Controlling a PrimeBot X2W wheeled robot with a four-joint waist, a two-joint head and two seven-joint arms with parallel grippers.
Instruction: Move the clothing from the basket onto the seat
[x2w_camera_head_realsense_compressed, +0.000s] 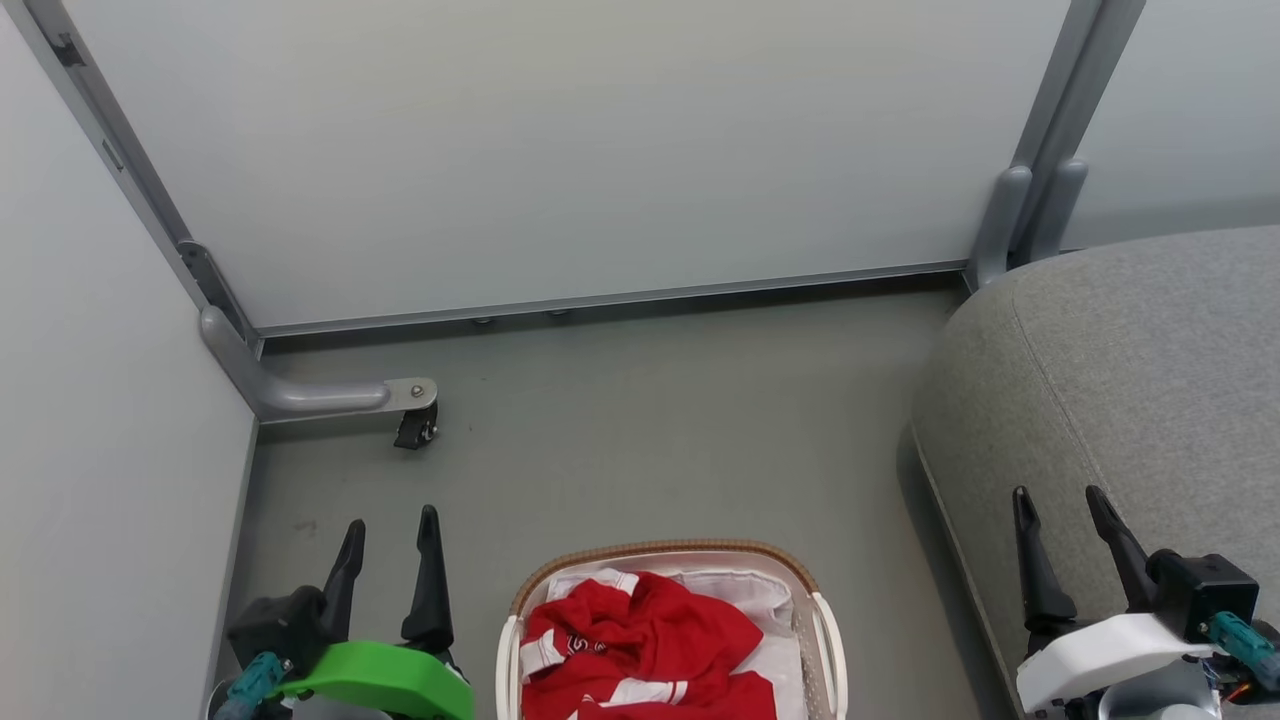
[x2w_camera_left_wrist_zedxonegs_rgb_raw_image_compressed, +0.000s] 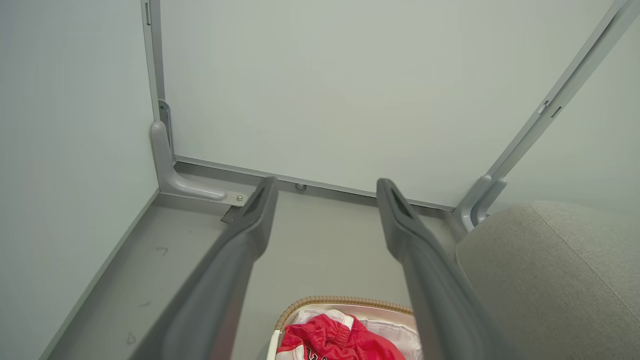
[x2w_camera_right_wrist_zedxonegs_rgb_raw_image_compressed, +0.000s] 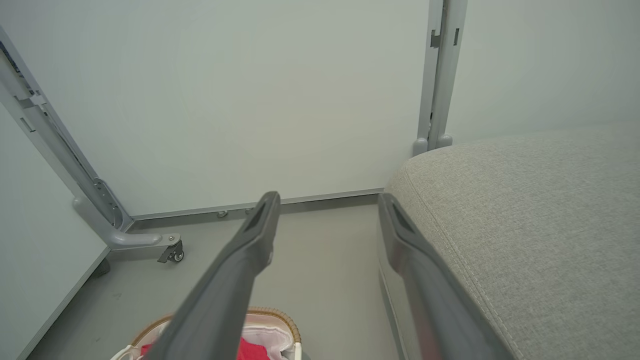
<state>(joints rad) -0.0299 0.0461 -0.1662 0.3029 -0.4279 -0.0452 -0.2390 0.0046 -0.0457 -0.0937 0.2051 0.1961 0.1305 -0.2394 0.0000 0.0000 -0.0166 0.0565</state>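
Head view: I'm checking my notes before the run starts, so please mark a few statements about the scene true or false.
1. The red clothing lies in the basket. True.
2. The left gripper and the right gripper are both open. True.
3. The seat stands to the robot's right of the basket. True.
4. The basket stands on the seat. False: it stands on the floor, beside the seat.
5. One gripper holds a garment. False: both hold nothing, and the clothing is in the basket.
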